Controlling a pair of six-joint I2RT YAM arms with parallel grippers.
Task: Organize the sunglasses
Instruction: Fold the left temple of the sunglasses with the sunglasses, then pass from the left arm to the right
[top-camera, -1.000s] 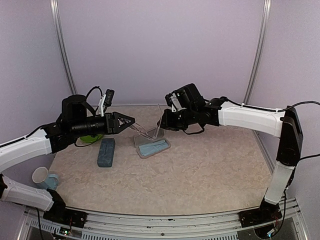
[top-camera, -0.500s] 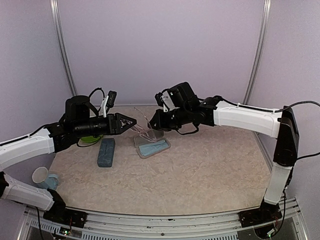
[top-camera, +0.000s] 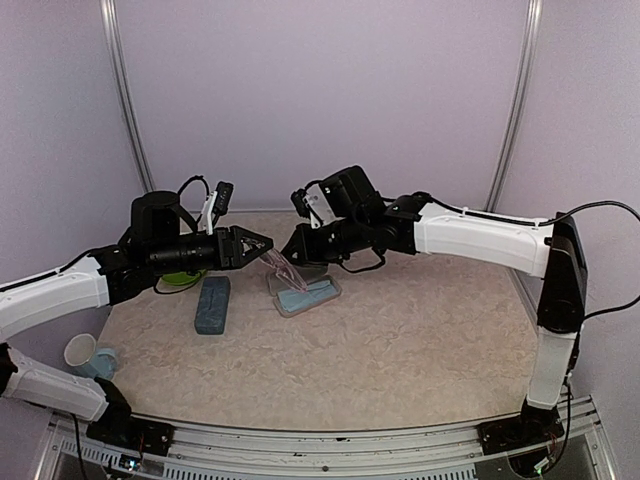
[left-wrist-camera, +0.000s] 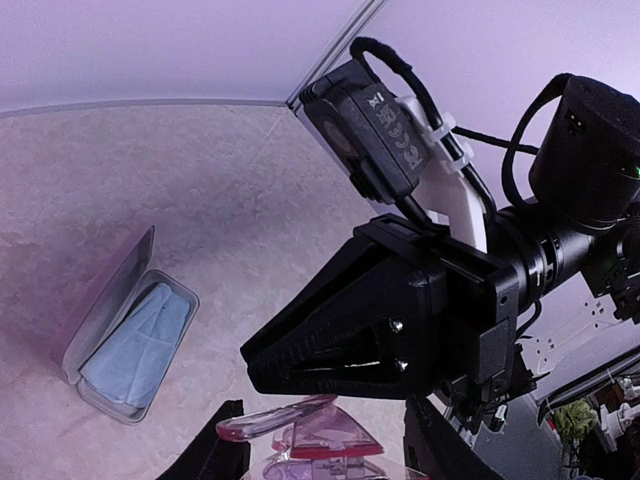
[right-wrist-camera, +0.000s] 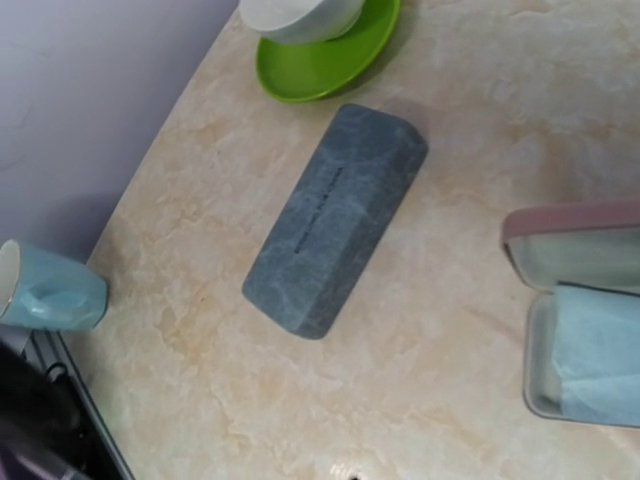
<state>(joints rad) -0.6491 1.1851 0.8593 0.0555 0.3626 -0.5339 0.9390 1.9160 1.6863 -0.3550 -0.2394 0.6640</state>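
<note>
A closed blue-grey glasses case (right-wrist-camera: 335, 220) lies flat on the beige marbled tabletop (top-camera: 420, 340). Just beyond one end of it, a green saucer (right-wrist-camera: 340, 65) carries a white bowl (right-wrist-camera: 300, 15). Apart from it on the other side, an open pink case (right-wrist-camera: 570, 220) holds a folded light-blue cloth (right-wrist-camera: 600, 350). Near the table's edge, a light-blue cup (right-wrist-camera: 55, 290) with a pale inside seems to lie on its side.

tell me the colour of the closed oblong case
The closed oblong case is blue-grey; best in the right wrist view.
</note>
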